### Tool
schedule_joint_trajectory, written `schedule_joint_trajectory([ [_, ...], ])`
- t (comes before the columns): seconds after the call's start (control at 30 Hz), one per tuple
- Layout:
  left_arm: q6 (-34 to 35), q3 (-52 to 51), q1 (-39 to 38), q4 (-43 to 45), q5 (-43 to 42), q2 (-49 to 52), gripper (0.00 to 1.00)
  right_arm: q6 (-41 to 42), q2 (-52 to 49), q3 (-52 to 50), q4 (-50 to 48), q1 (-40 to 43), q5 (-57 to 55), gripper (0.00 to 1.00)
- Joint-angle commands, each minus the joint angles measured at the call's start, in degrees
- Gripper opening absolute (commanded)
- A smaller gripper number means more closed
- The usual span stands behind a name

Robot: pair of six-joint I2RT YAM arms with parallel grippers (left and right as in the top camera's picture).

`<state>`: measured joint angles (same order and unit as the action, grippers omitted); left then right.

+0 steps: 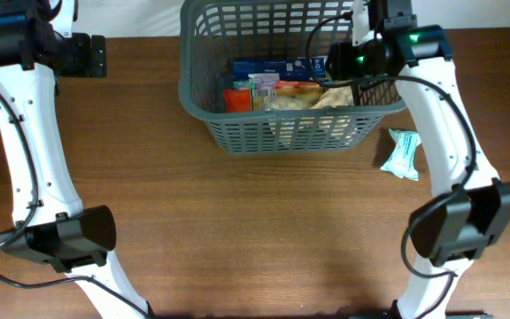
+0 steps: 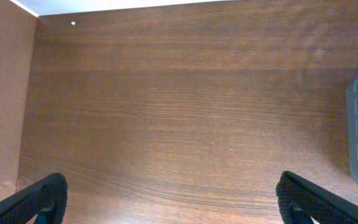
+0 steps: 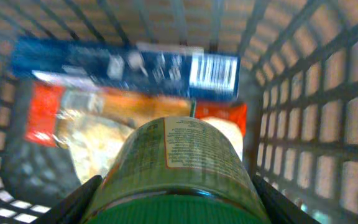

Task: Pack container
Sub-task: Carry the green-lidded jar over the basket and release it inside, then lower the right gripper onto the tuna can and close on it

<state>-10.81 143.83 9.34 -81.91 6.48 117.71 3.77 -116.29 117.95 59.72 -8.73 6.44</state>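
While a can is clamped in the right gripper inside the part-filled basket, one packet is left at 4 o'clock; left gripper spread, empty.

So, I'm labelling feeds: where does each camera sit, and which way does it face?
Overhead: above the table, facing down; left arm and right arm show.
Left wrist: behind the open left gripper, facing bare table.
Right wrist: behind the right gripper, facing into the container past its gripped green can.
Shared: all show the container.
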Motion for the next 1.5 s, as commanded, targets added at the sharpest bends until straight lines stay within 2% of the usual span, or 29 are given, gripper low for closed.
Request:
schedule_joint_trajectory([
  [0.0, 0.9, -0.2, 0.1, -0.1, 0.4, -0.4, 0.99, -0.3, -3.6, 0.7, 2.4, -0.2, -1.1, 0.33],
  [0.1, 0.9, -0.2, 0.1, -0.1, 0.4, -0.4, 0.99, -0.4, -4.0, 0.7, 3.8, -0.2, -1.1, 0.36],
  [0.17, 0.9, -0.2, 0.1, -0.1, 0.4, -0.4, 0.99, -0.4, -4.0, 0.7, 3.9, -0.2, -1.2, 0.61],
  [0.23, 0.9, -0.2, 0.1, -0.1, 0.4, -0.4, 0.99, -0.3, -4.0, 0.7, 4.2, -0.1, -1.2, 0.66],
  [0.27, 0.9, -0.2, 0.1, -0.1, 0.4, -0.4, 0.99, -0.3, -4.0, 0.7, 4.5, -0.1, -1.2, 0.74],
  [0.3, 0.9, -0.2, 0.1, -0.1, 0.4, -0.4, 0.99, -0.3, -3.9, 0.7, 4.8, -0.1, -1.1, 0.92],
  [0.33, 0.9, -0.2, 0.1, -0.1, 0.4, -0.4, 0.99, -0.3, -3.4, 0.8, 5.0, -0.1, -1.1, 0.99],
  [0.6, 0.9, -0.2, 0.1, -0.1, 0.4, -0.4, 0.99, -0.4, 5.0, 5.9, 5.8, 0.7, -1.3, 0.99],
  [0.7, 0.9, -0.2, 0.1, -0.1, 0.4, -0.4, 0.99, -0.4, 8.9, 9.8, 7.1, 2.0, -4.1, 0.94],
  [0.77, 0.9, -0.2, 0.1, -0.1, 0.4, -0.4, 0.99, -0.4, 11.8, 12.9, 8.3, 3.8, -7.1, 0.94],
  [0.83, 0.9, -0.2, 0.1, -0.1, 0.4, -0.4, 0.99, -0.4, 14.5, 15.2, 8.8, 6.5, -9.4, 0.99],
  [0.97, 0.9, -0.2, 0.1, -0.1, 0.4, -0.4, 0.99, -0.3, 18.4, 16.3, 9.2, 15.6, -9.9, 0.99],
  [1.13, 0.9, -0.2, 0.1, -0.1, 0.4, -0.4, 0.99, 4.3, 16.5, 13.4, 10.3, 28.0, -9.2, 1.0],
  [1.2, 0.9, -0.2, 0.1, -0.1, 0.4, -0.4, 0.99, 4.9, 14.3, 10.2, 9.9, 32.0, -6.0, 0.97],
  [1.33, 0.9, -0.2, 0.1, -0.1, 0.4, -0.4, 0.99, 6.4, 9.0, 2.5, 7.6, 35.2, -2.3, 0.9],
  [1.47, 0.9, -0.2, 0.1, -0.1, 0.4, -0.4, 0.99, 8.7, 2.8, -3.7, 5.1, 35.2, -2.1, 0.9],
])
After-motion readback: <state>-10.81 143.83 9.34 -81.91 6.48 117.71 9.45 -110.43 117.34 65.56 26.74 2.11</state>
